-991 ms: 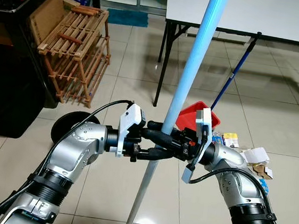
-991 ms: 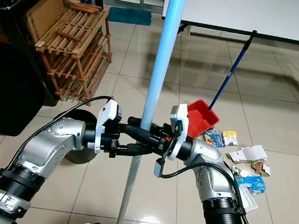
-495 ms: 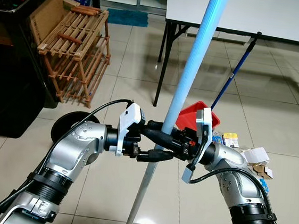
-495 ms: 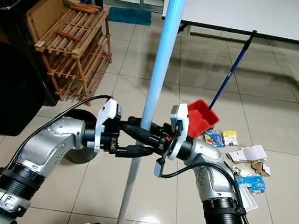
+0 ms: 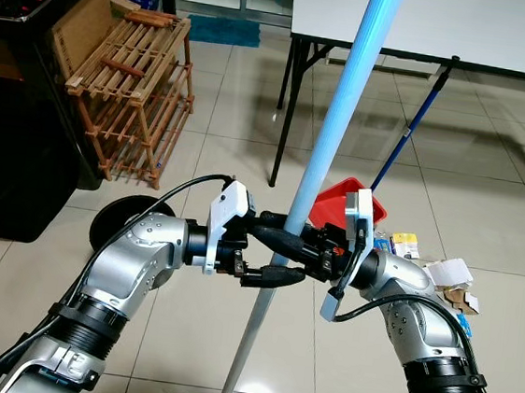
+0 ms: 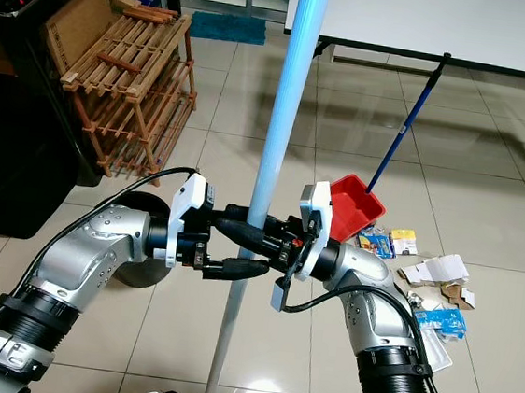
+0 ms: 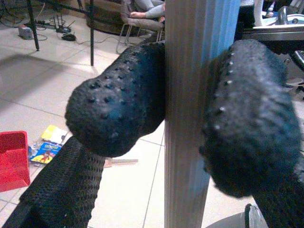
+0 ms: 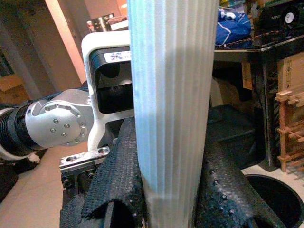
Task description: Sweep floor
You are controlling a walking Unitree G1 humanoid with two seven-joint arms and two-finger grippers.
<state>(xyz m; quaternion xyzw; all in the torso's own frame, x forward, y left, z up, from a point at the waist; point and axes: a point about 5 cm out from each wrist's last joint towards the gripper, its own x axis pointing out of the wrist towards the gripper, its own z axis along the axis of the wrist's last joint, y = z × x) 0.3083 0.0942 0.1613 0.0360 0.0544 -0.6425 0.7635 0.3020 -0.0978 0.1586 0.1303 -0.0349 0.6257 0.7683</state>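
Here, the pale blue broom pole [image 5: 328, 156] is standing almost upright in front of the robot, leaning a little, and both grippers are meeting on it at mid height. The left gripper [image 5: 280, 252] is reaching from the left of the pole; its two black fingers [image 7: 118, 99] are lying on either side of the pole and pressing against it. The right gripper [image 5: 289, 226] is coming from the other side, its fingers closed around the same pole, just beside the left one. Behind the pole, a red dustpan [image 6: 356, 203] with a blue handle is resting on the tiled floor [image 5: 486, 211]. To the right of the pole, paper litter [image 6: 427, 280] is lying scattered. To its left, a wooden rack [image 5: 133, 89] is leaning, and behind it a white table [image 5: 449, 28] is standing
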